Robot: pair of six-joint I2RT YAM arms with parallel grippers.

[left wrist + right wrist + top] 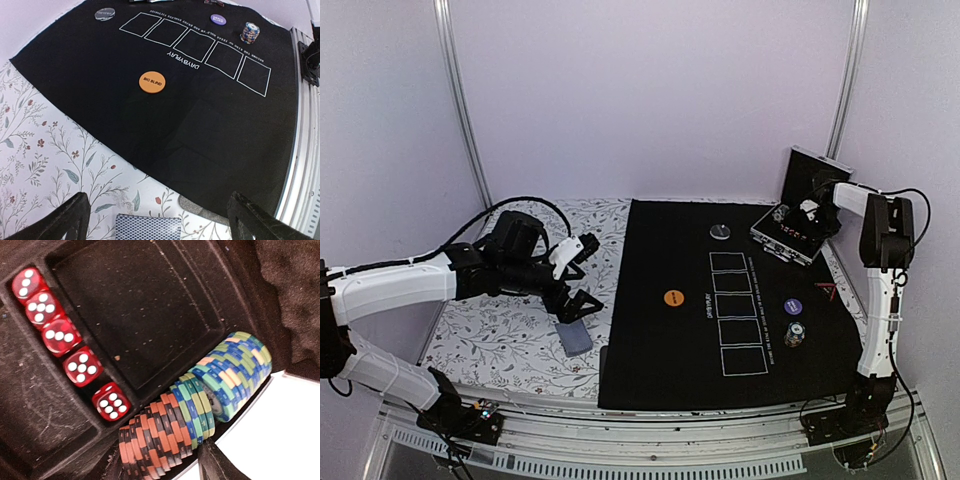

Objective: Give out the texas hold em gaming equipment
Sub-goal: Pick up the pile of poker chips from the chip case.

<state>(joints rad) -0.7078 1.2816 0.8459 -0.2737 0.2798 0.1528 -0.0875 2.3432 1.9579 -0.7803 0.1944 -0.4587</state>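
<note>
Left tool (157, 215): released wide, hovering over card deck (575, 338) at the mat's (660, 360) 8 o'clock.
Right tool (805, 218): in case (140, 315) at 2 o'clock, over chip row (200, 395); grip unclear.
Advice: pinch a short stack squarely, lift straight, avoid dice (65, 335).

black mat (650, 260), orange disc (672, 297), red dice (59, 336)

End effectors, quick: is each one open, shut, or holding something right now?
Left end effector: open, empty, above the card deck.
Right end effector: inside the case at the chip row; open or shut cannot be told.
</note>
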